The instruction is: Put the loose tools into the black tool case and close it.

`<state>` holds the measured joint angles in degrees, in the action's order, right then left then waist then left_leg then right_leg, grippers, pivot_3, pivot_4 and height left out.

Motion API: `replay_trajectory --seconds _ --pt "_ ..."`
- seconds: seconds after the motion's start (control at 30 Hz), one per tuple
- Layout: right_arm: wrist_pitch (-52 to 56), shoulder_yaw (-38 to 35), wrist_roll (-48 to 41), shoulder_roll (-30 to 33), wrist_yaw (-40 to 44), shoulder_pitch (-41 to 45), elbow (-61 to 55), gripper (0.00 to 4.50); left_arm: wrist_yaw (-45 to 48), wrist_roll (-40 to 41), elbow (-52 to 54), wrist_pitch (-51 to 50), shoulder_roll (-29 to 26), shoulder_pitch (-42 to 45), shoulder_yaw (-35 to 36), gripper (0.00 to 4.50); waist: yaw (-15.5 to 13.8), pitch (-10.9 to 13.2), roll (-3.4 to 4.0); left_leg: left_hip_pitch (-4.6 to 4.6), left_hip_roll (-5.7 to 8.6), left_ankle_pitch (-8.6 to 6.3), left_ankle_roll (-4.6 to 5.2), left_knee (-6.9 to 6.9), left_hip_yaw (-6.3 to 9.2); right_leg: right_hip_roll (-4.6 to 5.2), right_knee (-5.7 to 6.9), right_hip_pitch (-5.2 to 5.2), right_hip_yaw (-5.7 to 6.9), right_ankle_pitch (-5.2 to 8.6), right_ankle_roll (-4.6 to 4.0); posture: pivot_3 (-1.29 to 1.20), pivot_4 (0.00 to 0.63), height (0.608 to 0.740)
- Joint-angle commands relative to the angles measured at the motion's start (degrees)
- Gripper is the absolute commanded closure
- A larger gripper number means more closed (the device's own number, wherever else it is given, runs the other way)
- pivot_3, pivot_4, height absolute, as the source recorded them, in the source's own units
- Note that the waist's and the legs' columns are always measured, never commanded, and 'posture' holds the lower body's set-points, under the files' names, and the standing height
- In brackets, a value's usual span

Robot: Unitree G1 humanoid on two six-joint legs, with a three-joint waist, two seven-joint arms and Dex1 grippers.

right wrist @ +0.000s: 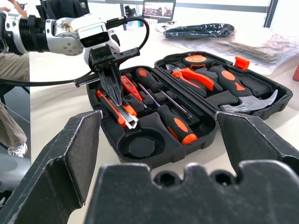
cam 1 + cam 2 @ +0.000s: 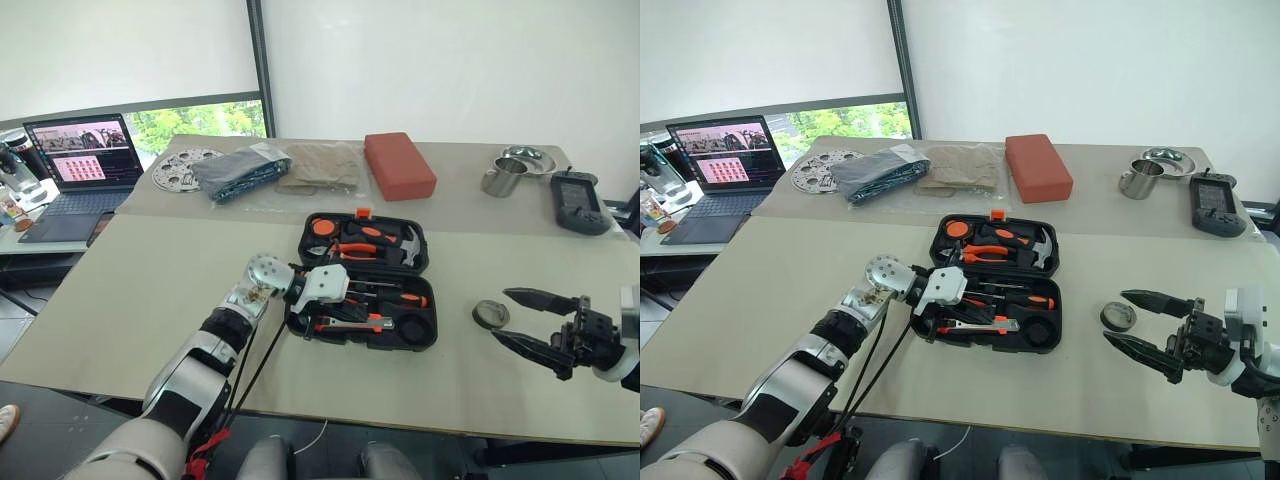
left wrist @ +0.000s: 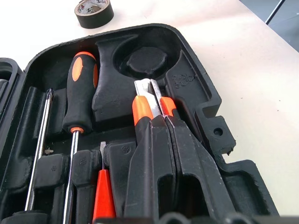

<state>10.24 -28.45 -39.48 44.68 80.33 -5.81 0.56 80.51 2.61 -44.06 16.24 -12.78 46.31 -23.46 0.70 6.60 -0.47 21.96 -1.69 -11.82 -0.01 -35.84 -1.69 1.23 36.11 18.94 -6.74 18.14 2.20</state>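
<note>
Black tool case point(image 2: 365, 281) lies open on the beige table point(image 2: 150, 290), lid half on its far side with the orange latch point(image 2: 362, 213) at the far edge. Lid holds orange-handled pliers point(image 2: 352, 250) and a steel hammer point(image 2: 410, 246).

Left gripper point(image 3: 156, 116) is down inside the case's near half, fingers pinched together on the orange-and-black utility knife point(image 2: 352, 323), which lies along the near edge of the case with its metal tip beside the round recess point(image 3: 147, 60). Whether the knife is fully seated cannot be told.

In the same half: an orange-and-black-handled screwdriver point(image 3: 79, 88), a second one's shaft point(image 3: 39, 144) next to it, and a small all-orange screwdriver point(image 3: 103, 198).

Small dark tape roll point(image 2: 490, 314) sits on the table just right of the case, outside it.

Right gripper point(image 2: 528, 320) hovers right of the case, just beside the tape roll, fingers spread wide, holding nothing.

Red-brown block point(image 2: 398, 165) lies well beyond the case's far side.
</note>
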Motion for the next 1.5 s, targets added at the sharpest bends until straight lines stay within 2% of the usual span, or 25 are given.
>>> replay_trajectory --seconds 0.03,0.3,0.63,0.93,1.1,1.23,1.4,1.5 --pt "-0.8 -2.4 -1.3 0.8 0.5 -0.2 -0.7 0.0 1.5 -1.8 -1.3 -2.7 -0.2 -0.4 -0.9 4.45 0.0 0.0 0.0 0.01 0.01 0.0 0.0 -0.02 0.01 -0.01 0.01 0.14 0.0 0.0 0.0 0.0 0.15 0.737" --pt "-0.7 -3.2 -1.3 0.7 0.6 -0.6 -0.9 0.0 8.2 5.9 7.4 -10.6 0.5 2.5 3.7 4.45 0.2 0.1 0.04 0.43 0.02 -0.02 0.03 0.06 0.04 -0.05 -0.02 0.59 -0.02 -0.01 0.0 0.0 0.15 0.737" --pt "-0.7 -3.6 -1.3 0.5 0.3 -0.9 -1.2 0.0 0.8 0.3 -3.4 -3.8 6.0 6.8 3.2 4.45 0.2 0.1 0.04 0.9 0.11 -0.05 0.09 0.05 0.12 -0.06 -0.02 1.01 -0.1 -0.04 -0.05 0.0 0.15 0.737" --pt "-0.7 -3.8 -1.4 0.4 -0.2 -1.4 -2.0 0.0 -0.5 -6.7 -12.6 3.7 6.8 9.9 0.6 4.45 0.2 0.1 0.05 1.01 0.12 -0.04 0.1 0.08 0.12 -0.1 0.01 1.17 -0.15 -0.05 -0.08 0.0 0.15 0.737" --pt "-0.7 -3.8 -1.5 0.4 -0.6 -1.7 -2.3 0.0 2.1 -6.8 -12.6 4.3 6.4 9.2 0.6 4.45 0.3 0.1 0.05 1.03 0.12 -0.05 0.1 0.09 0.12 -0.11 0.01 1.17 -0.15 -0.05 -0.08 0.0 0.15 0.737" --pt "-0.6 -3.6 -1.7 0.2 -0.8 -1.8 -2.7 0.0 0.6 -7.9 -12.9 5.6 5.6 9.1 0.7 4.45 0.3 0.1 0.05 1.02 0.1 -0.05 0.1 0.13 0.13 -0.13 0.01 1.18 -0.15 -0.06 -0.09 0.0 0.15 0.737" --pt "-0.6 -3.4 -1.6 0.3 -0.7 -1.6 -2.6 0.0 -4.0 -5.2 -13.8 6.4 6.7 10.6 5.1 4.45 0.3 0.1 0.05 1.01 0.1 -0.04 0.1 0.11 0.14 -0.13 0.03 1.18 -0.17 -0.05 -0.09 0.0 0.15 0.737" --pt "-0.5 -3.3 -1.6 0.3 -0.6 -1.4 -2.5 0.0 -1.8 -0.5 -12.3 5.1 7.8 10.5 8.9 4.45 0.3 0.1 0.05 1.04 0.1 -0.04 0.1 0.09 0.14 -0.13 0.06 1.2 -0.17 -0.05 -0.08 0.0 0.15 0.737"
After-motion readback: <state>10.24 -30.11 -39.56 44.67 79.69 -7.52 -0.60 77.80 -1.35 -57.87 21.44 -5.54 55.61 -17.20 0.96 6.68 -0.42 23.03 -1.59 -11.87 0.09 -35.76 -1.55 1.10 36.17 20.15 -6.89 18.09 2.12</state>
